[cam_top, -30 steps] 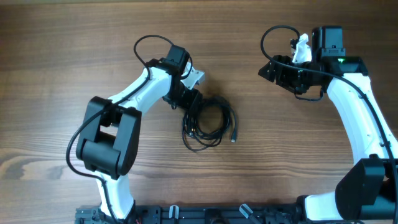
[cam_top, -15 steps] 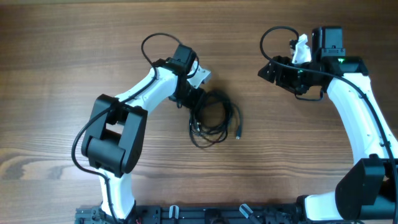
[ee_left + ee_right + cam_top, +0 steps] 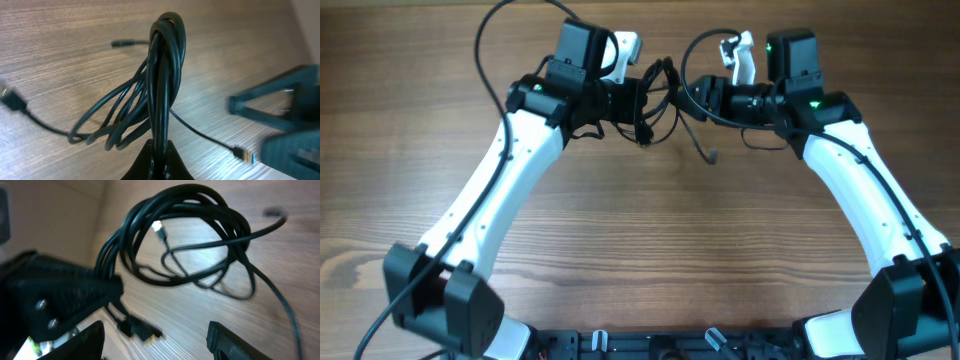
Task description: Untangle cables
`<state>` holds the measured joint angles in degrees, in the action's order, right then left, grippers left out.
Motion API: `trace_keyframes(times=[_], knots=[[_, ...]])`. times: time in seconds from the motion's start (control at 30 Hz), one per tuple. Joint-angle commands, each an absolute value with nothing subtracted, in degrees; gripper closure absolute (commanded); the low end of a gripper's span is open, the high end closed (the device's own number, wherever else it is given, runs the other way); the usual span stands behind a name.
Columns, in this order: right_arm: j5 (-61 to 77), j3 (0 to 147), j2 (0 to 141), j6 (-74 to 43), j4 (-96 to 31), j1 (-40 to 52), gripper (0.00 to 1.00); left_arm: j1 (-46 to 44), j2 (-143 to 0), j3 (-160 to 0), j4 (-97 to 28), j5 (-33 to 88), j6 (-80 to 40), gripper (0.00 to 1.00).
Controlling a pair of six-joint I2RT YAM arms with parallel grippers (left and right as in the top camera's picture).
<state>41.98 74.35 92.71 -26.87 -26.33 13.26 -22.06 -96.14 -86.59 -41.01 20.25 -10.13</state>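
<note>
Wooden table (image 3: 420, 200), cables (image 3: 658, 92) in left claw (image 3: 632, 100), pointing rightward

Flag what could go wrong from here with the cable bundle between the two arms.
The left fingers pinch the whole coiled bundle of thin black cables, so pulling may tighten the loops instead of freeing one. The open right fingers face many overlapping strands and may close on several. Both sets of fingers sit close together in the overhead view; they could bump.
</note>
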Motion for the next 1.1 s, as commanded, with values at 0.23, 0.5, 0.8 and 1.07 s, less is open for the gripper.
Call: trace_keyframes(times=[0.23, 0.5, 0.8, 1.07], knots=[[43.59, 74.56, 93.56, -35.07, -18.24, 14.31, 0.36, -20.08, -93.43, -87.44, -38.54, 39.27, -21.67, 0.96], [43.66, 74.56, 93.56, -35.18, -17.19, 14.55, 0.39, -15.94, -93.43, -87.44, -34.17, 56.8, -27.7, 0.96], [45.17, 74.56, 93.56, -33.32, -18.72, 16.56, 0.39, -14.94, -93.43, -87.44, -32.56, 50.65, -32.49, 0.96], [54.37, 74.56, 93.56, -26.98, -16.23, 16.19, 0.38, -10.57, -93.43, -87.44, -28.73, 62.15, -38.06, 0.96]])
